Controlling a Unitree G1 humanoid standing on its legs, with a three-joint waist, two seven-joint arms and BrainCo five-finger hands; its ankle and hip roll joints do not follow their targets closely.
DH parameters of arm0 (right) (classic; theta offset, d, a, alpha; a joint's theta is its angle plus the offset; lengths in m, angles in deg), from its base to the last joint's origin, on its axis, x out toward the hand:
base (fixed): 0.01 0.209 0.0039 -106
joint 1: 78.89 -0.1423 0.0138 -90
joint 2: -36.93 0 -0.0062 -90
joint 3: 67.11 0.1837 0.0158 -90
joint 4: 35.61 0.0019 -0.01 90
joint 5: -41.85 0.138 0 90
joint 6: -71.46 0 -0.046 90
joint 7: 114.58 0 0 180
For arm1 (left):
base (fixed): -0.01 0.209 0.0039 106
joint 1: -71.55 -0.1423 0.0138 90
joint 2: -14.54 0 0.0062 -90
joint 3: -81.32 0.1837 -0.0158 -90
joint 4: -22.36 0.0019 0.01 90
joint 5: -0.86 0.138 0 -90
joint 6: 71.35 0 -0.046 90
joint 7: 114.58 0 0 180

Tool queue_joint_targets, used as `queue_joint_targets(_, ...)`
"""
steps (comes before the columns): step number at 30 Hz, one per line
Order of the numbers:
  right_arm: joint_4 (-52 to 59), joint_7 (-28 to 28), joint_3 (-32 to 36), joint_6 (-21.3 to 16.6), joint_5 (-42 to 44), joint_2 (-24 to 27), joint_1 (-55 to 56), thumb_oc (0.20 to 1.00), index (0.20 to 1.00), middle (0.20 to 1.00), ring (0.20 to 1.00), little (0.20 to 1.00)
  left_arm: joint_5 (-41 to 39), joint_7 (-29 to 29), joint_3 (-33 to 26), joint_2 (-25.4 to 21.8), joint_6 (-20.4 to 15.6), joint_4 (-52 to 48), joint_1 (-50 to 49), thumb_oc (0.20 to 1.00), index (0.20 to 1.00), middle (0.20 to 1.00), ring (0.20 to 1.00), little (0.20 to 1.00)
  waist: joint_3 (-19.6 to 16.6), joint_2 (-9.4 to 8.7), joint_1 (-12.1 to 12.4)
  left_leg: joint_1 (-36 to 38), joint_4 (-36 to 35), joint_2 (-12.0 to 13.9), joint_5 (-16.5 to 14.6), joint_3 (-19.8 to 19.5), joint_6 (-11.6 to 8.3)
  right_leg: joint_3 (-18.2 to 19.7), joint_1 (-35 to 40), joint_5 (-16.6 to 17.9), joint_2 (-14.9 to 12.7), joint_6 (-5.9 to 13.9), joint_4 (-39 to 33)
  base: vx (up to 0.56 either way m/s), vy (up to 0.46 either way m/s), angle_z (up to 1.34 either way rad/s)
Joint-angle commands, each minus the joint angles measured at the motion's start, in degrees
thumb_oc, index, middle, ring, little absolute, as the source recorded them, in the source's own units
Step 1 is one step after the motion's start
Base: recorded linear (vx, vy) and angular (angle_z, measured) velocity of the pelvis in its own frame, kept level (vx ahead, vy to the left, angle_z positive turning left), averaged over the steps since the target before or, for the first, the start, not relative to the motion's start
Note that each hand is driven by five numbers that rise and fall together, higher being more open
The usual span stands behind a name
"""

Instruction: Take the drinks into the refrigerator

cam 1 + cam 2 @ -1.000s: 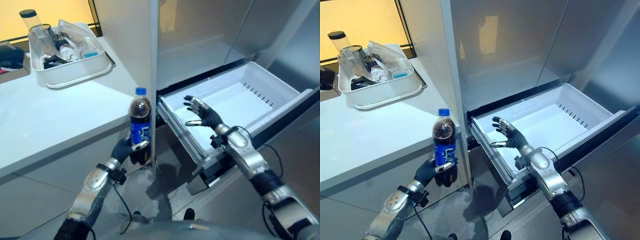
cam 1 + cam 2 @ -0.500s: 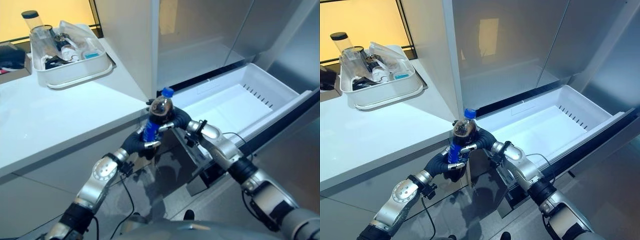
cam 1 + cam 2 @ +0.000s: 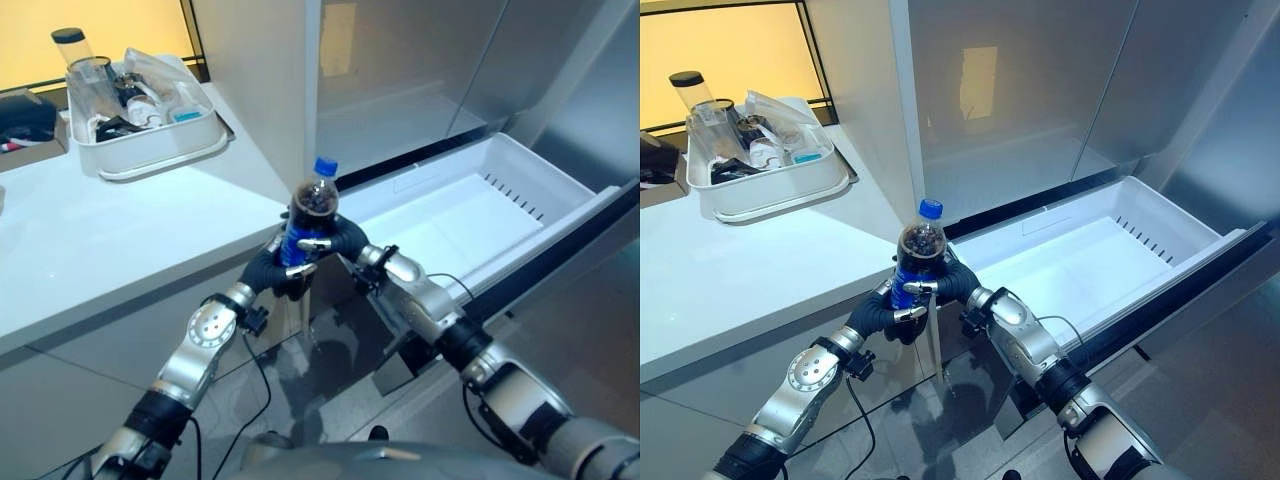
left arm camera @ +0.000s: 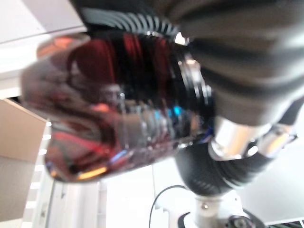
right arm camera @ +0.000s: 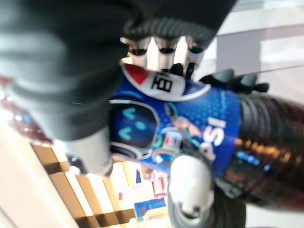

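Both the left hand (image 3: 268, 272) and right hand (image 3: 345, 243) clasp an upright blue-capped, blue-labelled dark cola bottle (image 3: 305, 223) beside the open white refrigerator drawer (image 3: 560, 196).

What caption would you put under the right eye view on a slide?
Both robot hands, left robot hand and right robot hand, grasp a cola bottle beside the open white refrigerator drawer.

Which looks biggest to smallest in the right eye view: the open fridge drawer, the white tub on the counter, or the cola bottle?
1. The fridge drawer, clearly largest.
2. The white tub.
3. The cola bottle, gripped by the left hand and right hand. It sits nearer the camera than the tub, yet looks smaller.
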Motion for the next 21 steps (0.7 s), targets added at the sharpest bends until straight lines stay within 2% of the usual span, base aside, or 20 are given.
queue_joint_targets(1,-0.1,2.3,1.4,-4.2,-0.1,-4.1,-6.5,0.2,0.2,0.2,0.2,0.2,0.2,2.6,6.9,3.7,-6.1,-5.7,8.8,1.0,1.0,1.0,1.0,1.0,-0.6,-0.13,1.6,-0.6,0.0,-3.9,-4.2,-1.1,4.24,-3.0,1.5,-4.3,0.3,1.49,5.2,0.0,0.0,0.0)
queue_joint_targets(11,7.3,7.9,12.2,-7.0,-3.3,3.5,-0.1,0.2,0.2,0.2,0.2,0.2,-5.4,1.2,-0.8,5.8,-4.8,-3.4,-2.3,1.0,1.0,1.0,1.0,1.0,-0.3,-0.56,2.1,-0.9,0.0,-4.1,-4.1,-1.6,4.57,-3.5,1.5,-4.2,0.2,1.54,5.1,0.0,-0.002,0.05)
queue_joint_targets(12,10.1,9.4,17.3,-8.1,-3.1,6.5,2.5,0.2,0.2,0.2,0.2,0.2,-6.4,1.9,-3.3,5.6,-3.9,-2.1,-6.1,1.0,1.0,1.0,1.0,1.0,-0.1,-0.74,2.2,-1.1,0.0,-4.1,-4.1,-1.9,4.63,-3.6,1.5,-4.1,0.1,1.59,5.0,0.0,-0.008,0.05)
queue_joint_targets(15,12.2,10.6,21.3,-8.9,-3.1,8.7,3.8,0.2,0.2,0.2,0.2,0.2,-6.8,2.4,-5.1,5.7,-3.6,-1.0,-8.7,1.0,1.0,1.0,1.0,1.0,-0.1,-0.84,2.3,-1.1,0.0,-4.2,-4.0,-2.0,4.67,-3.6,1.5,-4.1,0.1,1.62,4.9,-0.01,-0.002,0.07)
queue_joint_targets(17,13.6,11.6,24.4,-9.8,-2.9,10.1,5.1,0.2,0.2,0.2,0.2,0.2,-6.1,2.3,-6.8,5.6,-3.6,0.3,-10.2,1.0,1.0,1.0,1.0,1.0,0.0,-0.95,2.4,-1.2,0.0,-4.2,-4.0,-2.0,4.7,-3.7,1.4,-4.0,0.1,1.67,4.8,0.0,0.002,0.03)
queue_joint_targets(18,15.6,12.7,28.6,-11.0,-2.2,12.1,6.6,0.2,0.2,0.2,0.2,0.2,-4.6,2.0,-9.0,5.2,-3.7,1.5,-12.3,1.0,1.0,1.0,1.0,1.0,0.0,-1.05,2.3,-1.4,0.0,-4.2,-4.0,-2.0,4.75,-3.7,1.4,-4.0,0.1,1.72,4.7,0.0,0.0,0.0)
queue_joint_targets(21,17.8,13.7,32.3,-11.8,-2.8,14.6,8.2,0.2,0.2,0.2,0.2,0.2,-1.9,1.5,-11.3,4.5,-3.8,2.8,-14.3,1.0,1.0,1.0,1.0,1.0,0.0,-1.21,2.3,-1.6,0.0,-4.3,-4.0,-2.0,4.76,-3.7,1.3,-3.9,0.2,1.79,4.6,0.0,0.0,0.0)
